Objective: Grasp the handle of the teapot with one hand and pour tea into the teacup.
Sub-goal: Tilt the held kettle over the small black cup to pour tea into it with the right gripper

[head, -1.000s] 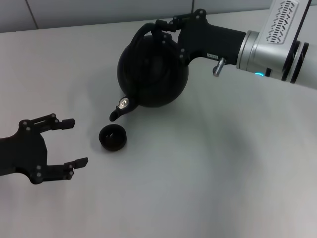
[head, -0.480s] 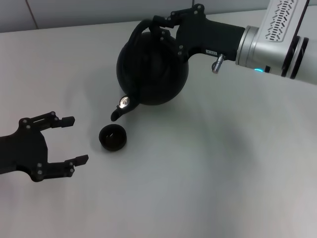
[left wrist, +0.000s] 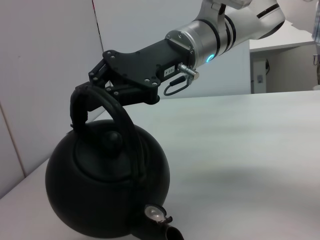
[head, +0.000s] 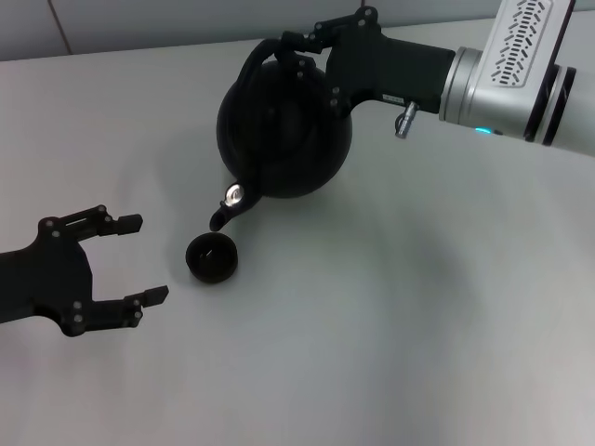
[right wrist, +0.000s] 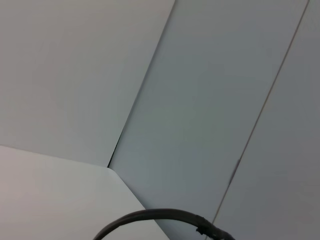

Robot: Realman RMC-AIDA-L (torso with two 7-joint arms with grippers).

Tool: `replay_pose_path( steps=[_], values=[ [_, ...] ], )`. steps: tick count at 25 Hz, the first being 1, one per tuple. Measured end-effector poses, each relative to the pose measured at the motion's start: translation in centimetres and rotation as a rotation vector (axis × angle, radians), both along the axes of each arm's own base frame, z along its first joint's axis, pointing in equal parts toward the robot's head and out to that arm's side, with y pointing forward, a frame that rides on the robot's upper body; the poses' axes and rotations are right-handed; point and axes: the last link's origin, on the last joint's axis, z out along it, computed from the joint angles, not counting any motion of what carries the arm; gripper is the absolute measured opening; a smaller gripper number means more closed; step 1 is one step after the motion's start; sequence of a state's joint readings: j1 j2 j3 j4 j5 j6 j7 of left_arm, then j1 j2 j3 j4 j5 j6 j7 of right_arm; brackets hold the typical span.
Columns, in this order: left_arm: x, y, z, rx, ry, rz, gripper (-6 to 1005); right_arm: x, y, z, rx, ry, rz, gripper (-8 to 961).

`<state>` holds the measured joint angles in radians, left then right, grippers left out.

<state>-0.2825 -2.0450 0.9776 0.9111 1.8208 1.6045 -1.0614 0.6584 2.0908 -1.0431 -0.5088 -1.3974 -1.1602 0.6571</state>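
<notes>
No tea shows anywhere, and the teacup [head: 211, 257] looks dark inside. The teapot [head: 284, 130] hangs tipped above the desk [head: 390, 307], spout [head: 221, 215] aimed down over the cup's far rim. The right tool [head: 296, 51] reaches in level, pinching the handle [left wrist: 107, 107]. The left tool [head: 135, 260] waits spread, low beside the cup.

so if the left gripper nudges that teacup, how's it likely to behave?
The teacup looks tiny and low, so it probably slides rather than tips. It's round, so once knocked over it might roll. The open left gripper sits beside it, not touching.
</notes>
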Motion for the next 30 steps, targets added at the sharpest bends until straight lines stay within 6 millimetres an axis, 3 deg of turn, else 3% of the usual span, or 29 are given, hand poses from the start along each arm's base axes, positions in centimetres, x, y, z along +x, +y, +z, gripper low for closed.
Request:
replay_pose_path(
  steps=[24,30],
  values=[
    [0.17,0.3,-0.32,0.013,-0.001,0.006,842,-0.6,0.14,-0.45,0.04,-0.09,0.089,98],
    [0.27,0.34,-0.42,0.013,-0.003,0.005,842,-0.53,0.33,0.12,0.065,-0.037,0.058,93]
  ],
)
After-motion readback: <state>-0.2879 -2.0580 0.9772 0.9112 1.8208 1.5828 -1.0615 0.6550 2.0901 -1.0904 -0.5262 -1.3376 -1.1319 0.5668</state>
